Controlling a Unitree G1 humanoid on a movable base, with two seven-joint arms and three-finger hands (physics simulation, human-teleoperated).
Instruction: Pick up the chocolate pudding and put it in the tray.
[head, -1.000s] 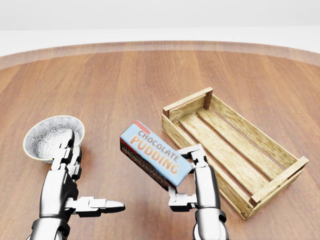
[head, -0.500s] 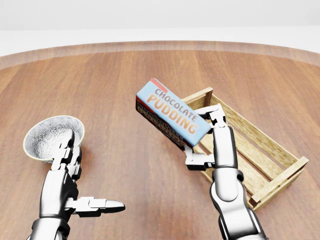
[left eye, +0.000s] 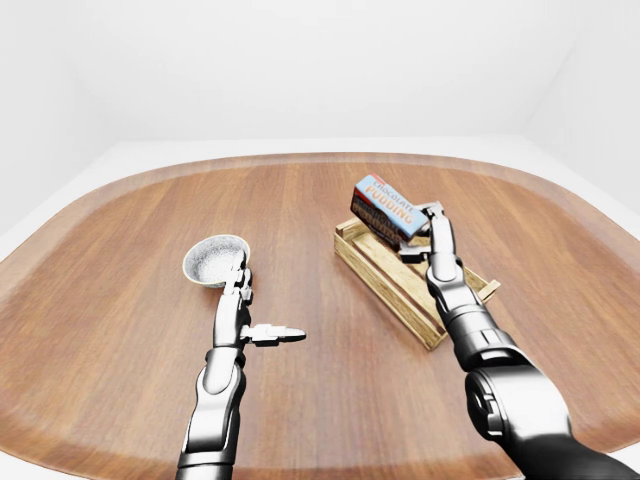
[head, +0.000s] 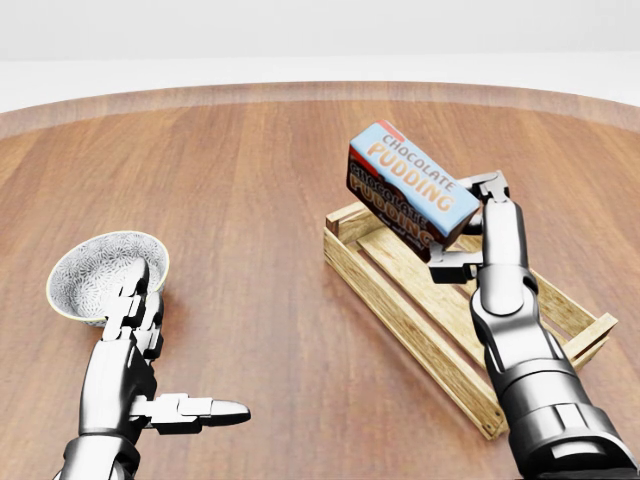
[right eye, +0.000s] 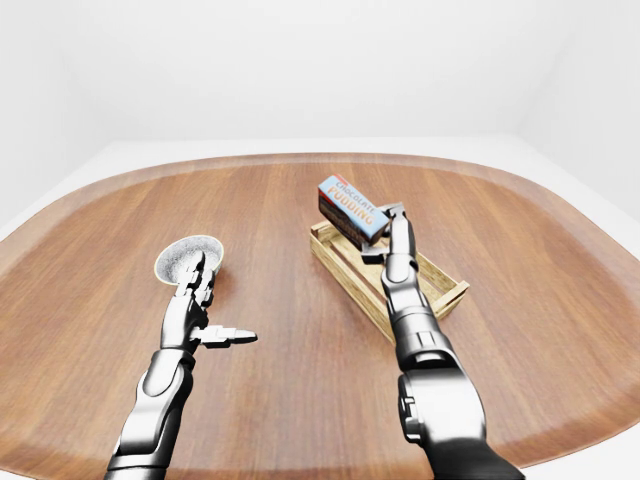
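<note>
The chocolate pudding box, light blue with orange lettering, is tilted in the air over the upper left end of the wooden slatted tray. My right hand is shut on the box, fingers on its right end and underside. In the left-eye view the box sits above the tray's far end. My left hand is open and empty at the lower left of the head view, thumb pointing right, just below the bowl.
A white patterned bowl lies tipped on the round wooden table at the left, right above my left hand. The table's rim curves along the top of the head view.
My right hand has carried the pudding box up and to the right, from beside the tray's left side to above the tray's upper left end. The left hand has not moved.
</note>
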